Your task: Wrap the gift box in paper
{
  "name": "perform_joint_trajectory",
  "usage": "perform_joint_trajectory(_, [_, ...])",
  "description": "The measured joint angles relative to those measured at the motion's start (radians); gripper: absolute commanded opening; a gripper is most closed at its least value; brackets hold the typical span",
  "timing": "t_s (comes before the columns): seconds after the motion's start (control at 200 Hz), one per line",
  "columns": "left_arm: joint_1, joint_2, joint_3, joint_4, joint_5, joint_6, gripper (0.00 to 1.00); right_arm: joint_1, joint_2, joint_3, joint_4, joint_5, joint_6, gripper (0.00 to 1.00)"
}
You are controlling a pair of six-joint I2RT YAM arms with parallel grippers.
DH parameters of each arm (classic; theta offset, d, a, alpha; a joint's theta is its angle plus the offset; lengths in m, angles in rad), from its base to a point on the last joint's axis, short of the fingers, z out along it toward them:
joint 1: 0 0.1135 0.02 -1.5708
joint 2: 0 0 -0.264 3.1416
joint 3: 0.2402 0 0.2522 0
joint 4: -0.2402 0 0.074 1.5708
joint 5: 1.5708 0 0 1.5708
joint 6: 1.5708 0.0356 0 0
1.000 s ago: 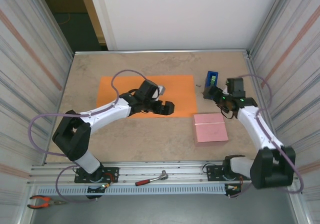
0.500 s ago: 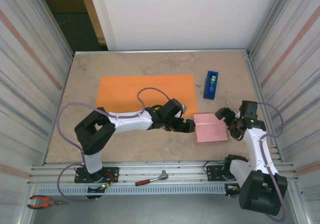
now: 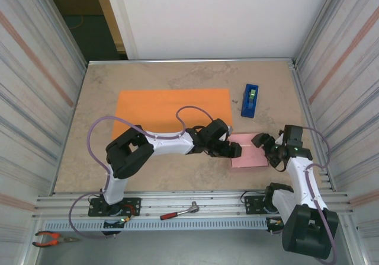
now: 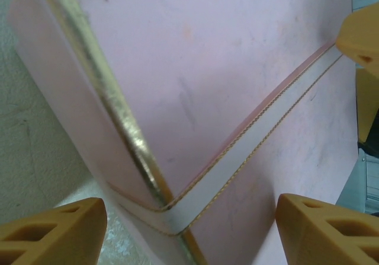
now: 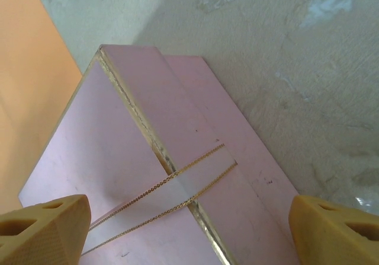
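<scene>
Gift box (image 3: 250, 150) front and centre, and both arms are on it! The left gripper (image 4: 190, 229) has its jaws spread wide, one fingertip (image 4: 53, 229) over the bare table beside the box's gold-trimmed edge, the other above the pink top; nothing clamped, no contact that I can see. The right gripper (image 5: 189, 232) has its jaws released too, straddling the box from its right side, with a pale, gold-bordered band crossing the box between the fingers. From above, the left arm reaches in across the box's left edge and the right arm bends in over its right edge. The box lies flat on the table (image 3: 177, 75). Off the box's far-left corner lies the paper (image 3: 166, 108), flat and orange, its near corner just beside the box; touching or not, I can't tell. Beyond the box's far side stands a blue tape dispenser (image 3: 250, 100), apart from it.
</scene>
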State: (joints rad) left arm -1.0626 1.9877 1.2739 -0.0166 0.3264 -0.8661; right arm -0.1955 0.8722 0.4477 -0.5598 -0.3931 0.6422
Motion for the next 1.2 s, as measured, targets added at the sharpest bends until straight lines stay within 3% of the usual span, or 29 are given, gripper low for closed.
perform_joint_trajectory(0.225, [0.008,0.007,0.005,0.007,0.016,-0.002,0.66,0.025,-0.035,-0.027,0.016,0.01,-0.003,0.66])
perform_joint_trajectory(0.421, [0.018,-0.01,0.005,-0.009,0.022,0.015,0.67,0.115,-0.108,-0.014,-0.01,0.082,0.028,0.62])
perform_joint_trajectory(0.701, [0.049,-0.114,0.002,-0.094,0.016,0.024,0.68,0.359,-0.104,0.138,-0.064,0.264,0.132,0.61])
perform_joint_trajectory(0.962, [0.13,-0.26,-0.076,-0.121,-0.014,0.024,0.68,0.558,0.077,0.3,-0.005,0.378,0.216,0.63])
perform_joint_trajectory(1.198, [0.33,-0.373,-0.163,-0.12,0.009,0.051,0.71,0.702,0.407,0.477,0.191,0.425,0.273,0.65])
